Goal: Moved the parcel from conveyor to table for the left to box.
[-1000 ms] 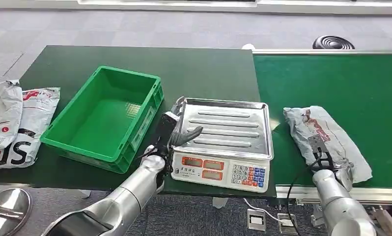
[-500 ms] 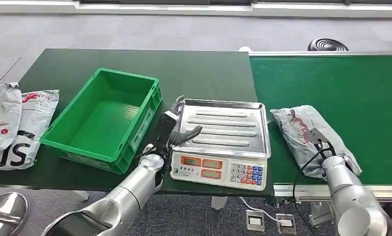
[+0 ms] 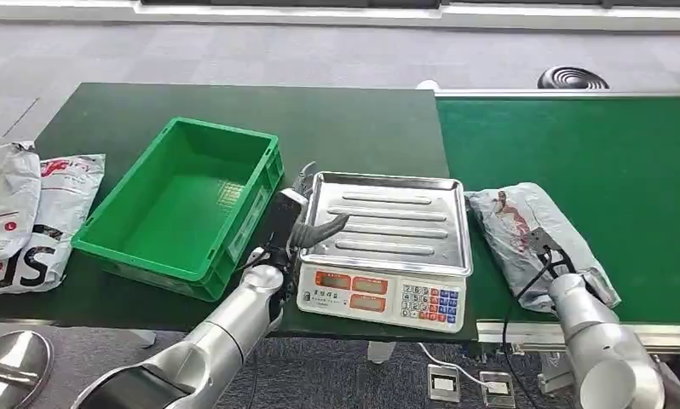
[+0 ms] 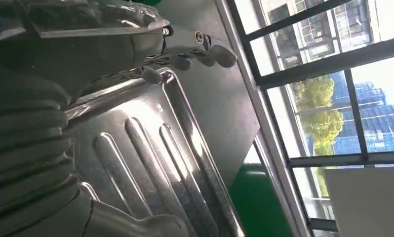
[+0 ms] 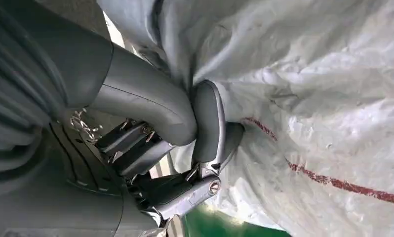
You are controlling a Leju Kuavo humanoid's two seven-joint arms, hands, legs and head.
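Large black letters "SF" stand on the left mail bag (image 3: 17,256).

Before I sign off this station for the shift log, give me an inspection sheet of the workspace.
Surface: dark green table left, green conveyor right.
Job's things: grey parcel on the conveyor beside the scale; green crate on the table, nothing in it.
Clutter: steel-tray scale; two more mailers at the table's left end.
Hands: right hand grips the parcel's near end; left hand rests at the scale tray's left edge, holding nothing.
Cables: black cable by the right wrist; white lead below the scale.
Surroundings: grey floor, windows, round black object beyond the conveyor.
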